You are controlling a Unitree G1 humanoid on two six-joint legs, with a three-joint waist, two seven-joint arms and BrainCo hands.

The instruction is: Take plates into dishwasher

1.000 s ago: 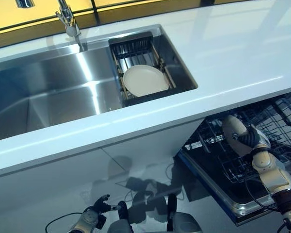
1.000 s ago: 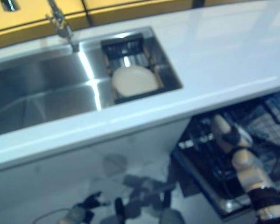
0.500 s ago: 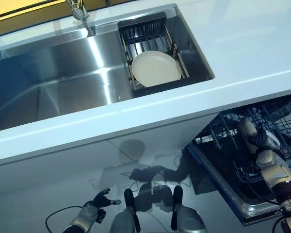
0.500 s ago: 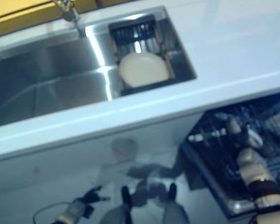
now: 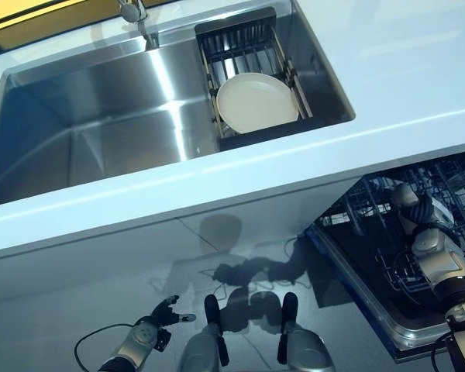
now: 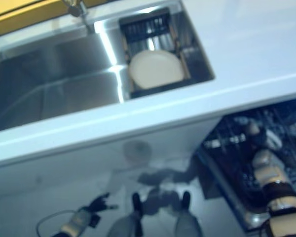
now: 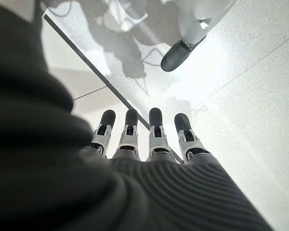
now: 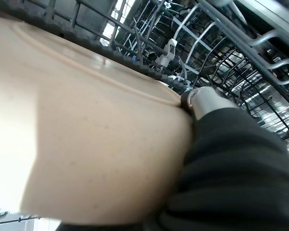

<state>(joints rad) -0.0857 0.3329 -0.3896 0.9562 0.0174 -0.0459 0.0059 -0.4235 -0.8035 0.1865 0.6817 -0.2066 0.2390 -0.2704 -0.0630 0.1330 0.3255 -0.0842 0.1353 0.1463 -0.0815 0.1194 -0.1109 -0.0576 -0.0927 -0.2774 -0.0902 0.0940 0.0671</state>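
Right wrist view: your right hand (image 8: 216, 144), fingers gripping the plate (image 8: 86, 139), is sinking deeper into the dishwasher rack (image 5: 434, 186); left hand (image 7: 149, 139) is hanging open.

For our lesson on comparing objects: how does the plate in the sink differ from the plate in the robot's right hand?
The sink plate lies flat in a black drainer; the held plate is down at the dishwasher rack. The sink plate is untouched; the held plate is gripped by the right hand. The sink plate shows whole; the held plate is partly hidden. Both are plain, round and cream.
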